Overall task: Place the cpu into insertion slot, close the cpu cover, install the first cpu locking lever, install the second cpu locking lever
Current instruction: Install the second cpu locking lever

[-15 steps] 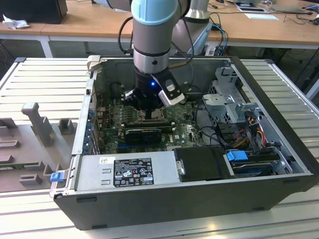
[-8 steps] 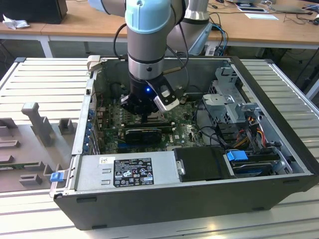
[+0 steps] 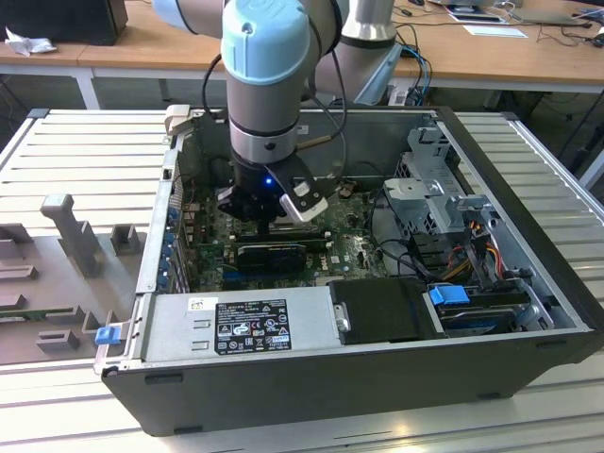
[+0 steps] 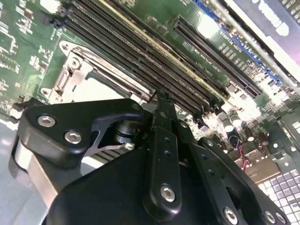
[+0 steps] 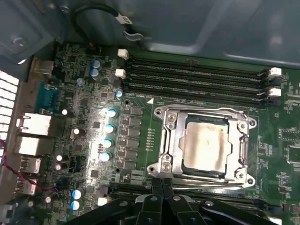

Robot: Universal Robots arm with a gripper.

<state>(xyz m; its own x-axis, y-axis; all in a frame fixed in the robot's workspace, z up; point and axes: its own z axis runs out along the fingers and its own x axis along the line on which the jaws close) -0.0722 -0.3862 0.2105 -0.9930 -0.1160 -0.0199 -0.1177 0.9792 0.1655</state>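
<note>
In the exterior view, your arm [image 3: 269, 85] hides the socket. In the second wrist view, the gripper [image 4: 161, 101] covers part of the cover [image 4: 82, 70].

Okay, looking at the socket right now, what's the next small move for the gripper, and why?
Probably nudge the gripper onto the locking lever beside the socket's near edge. In the first wrist view the cpu already sits in the socket with the cpu cover down around it, and the fingertips sit shut just beside it.
</note>
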